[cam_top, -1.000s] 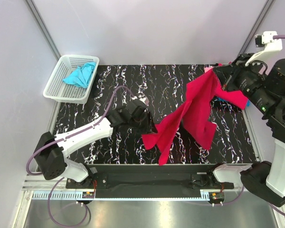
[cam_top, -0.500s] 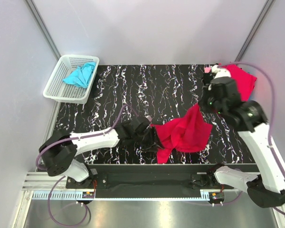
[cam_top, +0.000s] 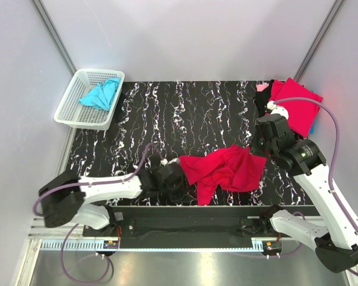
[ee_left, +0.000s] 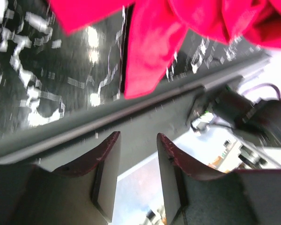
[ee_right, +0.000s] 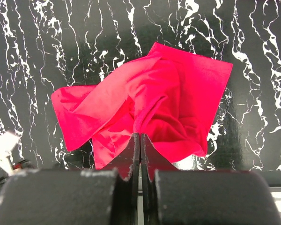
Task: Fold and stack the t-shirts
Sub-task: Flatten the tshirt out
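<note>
Top view: L arm (cam_top: 107, 187) lies low along the near edge, left gripper (cam_top: 172, 179) just beside the red t-shirt (cam_top: 227, 170). R arm (cam_top: 310, 164) is bent over its far-right corner. A sec ago we had the shirt hoisted; now it's crumpled on the table (cam_top: 137, 119).
Left wrist: jaws partway apart, nothing between.
Right wrist: right gripper (ee_right: 140, 140) pinched tight on a fold.

No writing, label, brand, number or sign can be read in any view
</note>
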